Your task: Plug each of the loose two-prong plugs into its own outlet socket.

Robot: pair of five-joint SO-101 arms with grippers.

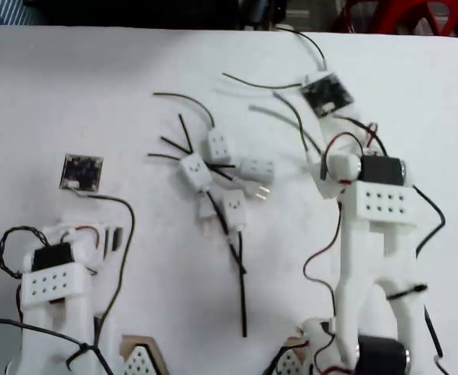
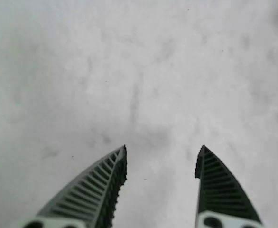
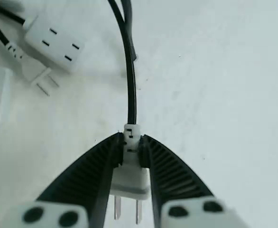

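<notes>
Two-prong plug work has nothing for the left gripper (image 2: 163, 150), which sits nearest, at the near left; its fingers (image 2: 106, 185) stand apart over the white worktop (image 2: 139, 71), nothing between them; farther in, at mid-worktop, lies a cluster of white socket blocks with short black leads; the nearest socket block (image 1: 234, 207) comes first, then a loose plug (image 1: 254, 191) lying flat with its prongs toward the right, then just beyond it the right-hand socket block (image 1: 258, 168) with its slotted face turned up, and two more blocks (image 1: 195, 172) to the left and farther off; level with the cluster and to its right, at the end of the right arm (image 1: 377, 199), the right gripper (image 3: 130, 138) has its fingers (image 3: 87, 175) clamped on the held plug (image 3: 129, 178), pinching the body near where the cord (image 3: 131, 85) leaves it; that plug's long axis runs along the fingers, cord end outward and prongs (image 3: 116, 208) pointing back toward the wrist, away from every socket; the cord trails off to the far side; the right arm is the nearer to the sockets, which lie to its left; as I judge it, the prongs must swing round and down onto an upturned slotted face
</notes>
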